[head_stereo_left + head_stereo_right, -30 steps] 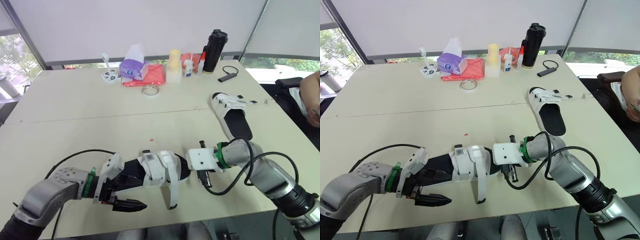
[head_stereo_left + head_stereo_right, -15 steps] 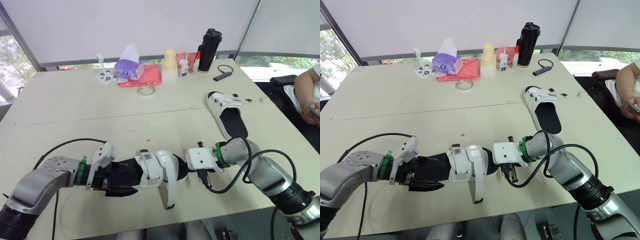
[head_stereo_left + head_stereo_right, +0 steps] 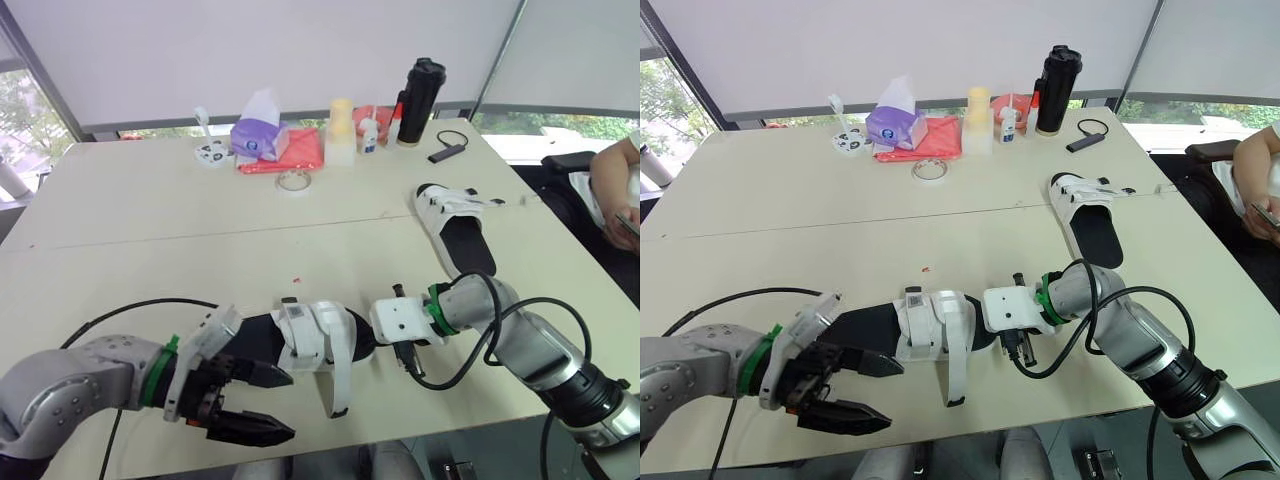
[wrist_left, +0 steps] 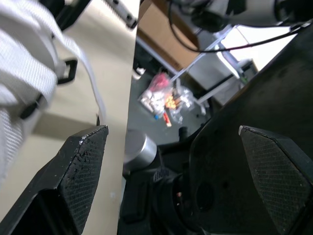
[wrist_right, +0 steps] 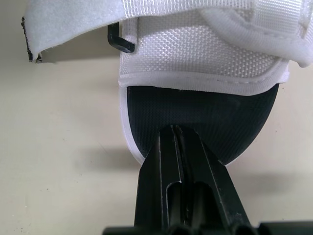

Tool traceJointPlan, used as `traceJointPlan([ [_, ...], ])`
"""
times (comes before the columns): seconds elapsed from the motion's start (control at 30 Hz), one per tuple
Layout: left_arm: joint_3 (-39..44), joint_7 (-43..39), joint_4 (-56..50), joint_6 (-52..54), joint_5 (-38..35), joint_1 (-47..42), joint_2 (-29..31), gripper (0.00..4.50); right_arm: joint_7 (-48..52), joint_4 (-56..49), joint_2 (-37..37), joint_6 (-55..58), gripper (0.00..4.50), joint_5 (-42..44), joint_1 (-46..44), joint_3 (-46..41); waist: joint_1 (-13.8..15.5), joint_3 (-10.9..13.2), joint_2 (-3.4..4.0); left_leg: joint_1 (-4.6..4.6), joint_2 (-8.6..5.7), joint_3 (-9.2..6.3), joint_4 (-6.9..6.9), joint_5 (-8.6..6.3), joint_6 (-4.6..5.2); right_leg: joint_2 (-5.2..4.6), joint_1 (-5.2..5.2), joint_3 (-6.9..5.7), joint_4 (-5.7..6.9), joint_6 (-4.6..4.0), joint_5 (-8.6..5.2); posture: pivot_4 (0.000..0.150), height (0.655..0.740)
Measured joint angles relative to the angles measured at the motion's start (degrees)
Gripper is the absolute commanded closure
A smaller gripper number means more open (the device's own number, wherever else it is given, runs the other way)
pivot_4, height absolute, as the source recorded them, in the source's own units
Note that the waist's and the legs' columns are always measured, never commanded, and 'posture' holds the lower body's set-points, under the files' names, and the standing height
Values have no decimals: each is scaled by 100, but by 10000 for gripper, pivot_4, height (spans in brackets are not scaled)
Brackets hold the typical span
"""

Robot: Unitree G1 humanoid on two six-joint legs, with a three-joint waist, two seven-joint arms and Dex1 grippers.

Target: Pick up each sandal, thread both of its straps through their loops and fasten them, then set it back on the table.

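A black-soled sandal with white straps (image 3: pixel 312 338) lies near the table's front edge. One strap (image 3: pixel 341 382) hangs loose toward the edge, its end free. My right gripper (image 5: pixel 176 131) is shut on the rim of the sole at one end of the sandal. At the other end my left gripper (image 3: pixel 256 403) stands wide open just off the sole, touching nothing; its pads (image 4: pixel 84 164) are far apart, with the white strap webbing (image 4: pixel 29 73) beside them. A second sandal of the same kind (image 3: pixel 462 228) lies at the right of the table.
Along the back stand a tissue pack (image 3: pixel 260 135), a red cloth (image 3: pixel 300 150), a tape roll (image 3: pixel 294 181), a pale bottle (image 3: pixel 341 133) and a black flask (image 3: pixel 418 88). A small black device with a cable (image 3: pixel 448 149) lies near them. A person's arm (image 3: pixel 612 185) shows at the right edge.
My left gripper has risen a little by the sandal's end, still wide open. The right gripper and the sandal have stayed put.
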Motion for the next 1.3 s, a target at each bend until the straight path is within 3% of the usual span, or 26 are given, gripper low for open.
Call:
traceJointPlan([
  [0.23,-1139,1128,45,-382,1192,150,-978,402,8,0,33,49,45000,-22,-22,25,24,-2,-3,3,4,4,7,0,0,8,2,5,2,-7,4,1500,7400],
  [0.53,-1872,1491,425,-1076,2293,63,-1689,402,57,-55,31,100,45000,-22,-24,39,27,-2,-2,2,6,3,9,0,0,12,2,5,3,-9,6,1500,7400],
  [1.0,-2081,1756,700,-1269,2627,94,-2520,402,52,-158,0,175,45000,-27,56,34,39,-4,1,4,5,1,27,1,0,12,14,5,6,-10,7,1500,7400],
  [1.1,-2063,1820,759,-1194,2576,72,-2636,8268,31,-158,1,175,45000,-31,64,34,38,-5,1,6,5,1,29,1,0,12,17,5,6,-11,8,1500,7400],
  [1.3,-1981,1943,790,-1086,2509,11,-2825,37940,10,-159,0,161,45000,-30,86,31,34,-5,2,7,5,-1,29,1,1,13,17,5,10,-11,8,1500,7400],
])
